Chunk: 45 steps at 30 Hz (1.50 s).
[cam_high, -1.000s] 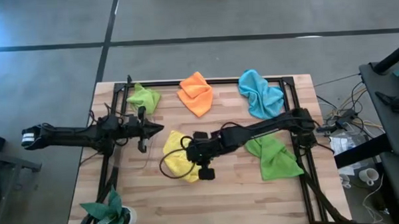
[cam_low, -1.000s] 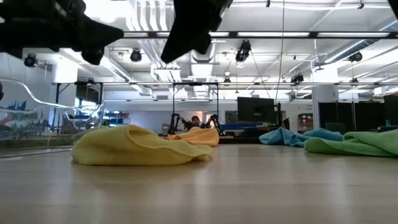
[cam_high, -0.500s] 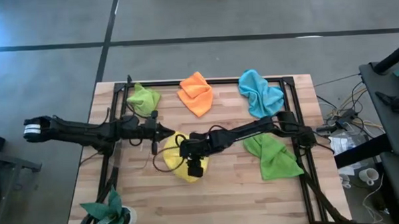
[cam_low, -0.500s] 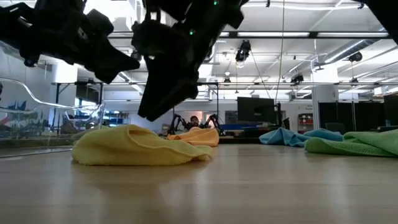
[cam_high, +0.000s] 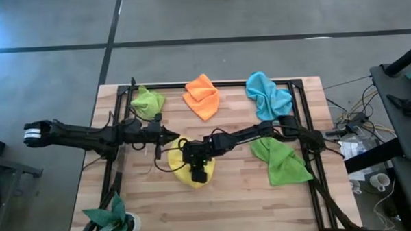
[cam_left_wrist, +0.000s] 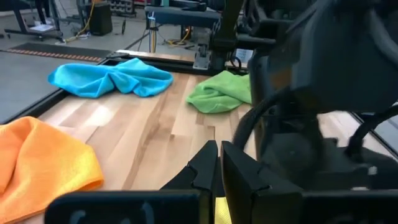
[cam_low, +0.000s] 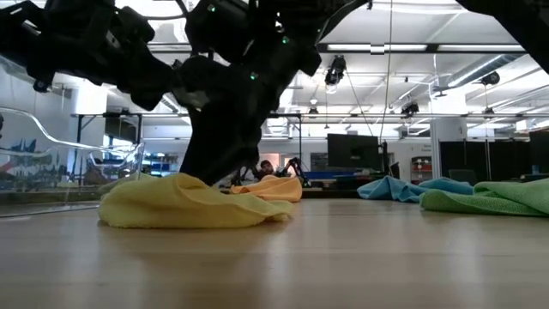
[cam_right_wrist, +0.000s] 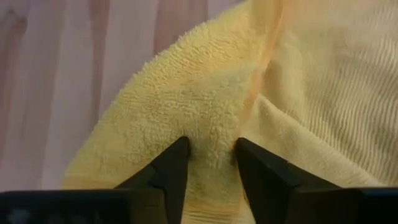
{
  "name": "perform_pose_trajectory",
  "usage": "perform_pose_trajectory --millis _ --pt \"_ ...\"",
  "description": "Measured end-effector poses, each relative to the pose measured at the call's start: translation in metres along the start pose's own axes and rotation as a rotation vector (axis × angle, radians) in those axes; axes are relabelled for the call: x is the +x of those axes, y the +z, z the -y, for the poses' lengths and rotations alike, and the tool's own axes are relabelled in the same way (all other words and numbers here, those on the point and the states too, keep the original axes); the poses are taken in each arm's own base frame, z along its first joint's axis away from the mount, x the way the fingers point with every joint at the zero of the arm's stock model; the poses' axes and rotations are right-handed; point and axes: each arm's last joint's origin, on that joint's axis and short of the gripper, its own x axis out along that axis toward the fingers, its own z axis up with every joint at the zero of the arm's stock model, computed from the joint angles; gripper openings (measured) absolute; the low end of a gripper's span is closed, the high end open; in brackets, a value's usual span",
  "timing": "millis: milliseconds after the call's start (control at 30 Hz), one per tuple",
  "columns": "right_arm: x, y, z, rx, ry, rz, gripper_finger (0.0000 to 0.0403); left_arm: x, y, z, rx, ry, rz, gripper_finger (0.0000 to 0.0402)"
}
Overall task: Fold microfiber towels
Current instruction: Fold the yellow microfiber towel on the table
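A crumpled yellow towel (cam_high: 178, 162) (cam_low: 189, 204) lies left of the table's middle. My right gripper (cam_right_wrist: 211, 146) (cam_high: 190, 157) has come down on it, its fingers closing on a raised fold. My left gripper (cam_left_wrist: 217, 163) (cam_high: 170, 134) is shut and empty. It hovers level just beyond the yellow towel's far-left edge. Along the far edge lie a lime green towel (cam_high: 149, 101), an orange towel (cam_high: 203, 95) and a light blue towel (cam_high: 268, 97). A darker green towel (cam_high: 282, 161) lies at the right. My right gripper has a raised ridge of the yellow towel (cam_right_wrist: 214, 118) between its two fingers (cam_right_wrist: 171, 165), not yet pinched. The fingers slant down from above, from the table's right side. How many layers lie in the ridge I cannot tell. The towel rests bunched on the table.
A potted plant (cam_high: 113, 218) stands at the near left corner. A black frame (cam_high: 297, 85) runs round the table top. Bare wood (cam_high: 242, 196) shows along the near side, between the yellow and the darker green towel.
My right gripper has gone down and toward the table's left, from above the yellow towel's right side onto the towel. My left gripper has edged a little toward the towel. The towel has kept its place.
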Motion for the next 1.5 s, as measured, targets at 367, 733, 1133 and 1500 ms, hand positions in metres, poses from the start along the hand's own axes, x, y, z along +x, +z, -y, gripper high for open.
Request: perform_pose_trajectory --millis 367,733,1133,1500 --pt "-0.035 0.005 -0.035 -0.076 0.014 0.0 0.001 0.007 -0.001 0.0 -0.005 -0.002 0.014 0.0007" --pt "-0.124 -0.045 -0.085 -0.161 -0.262 -0.43 0.0009 0.046 -0.008 0.005 0.009 -0.027 -0.056 0.0007" --pt "-0.144 -0.083 -0.087 -0.11 -0.501 -0.499 0.0009 0.117 -0.025 0.053 0.293 -0.249 -0.344 0.0117" --pt "-0.148 -0.083 -0.086 -0.113 -0.525 -0.464 0.0009 0.154 -0.054 0.074 0.426 -0.114 -0.439 0.0144"
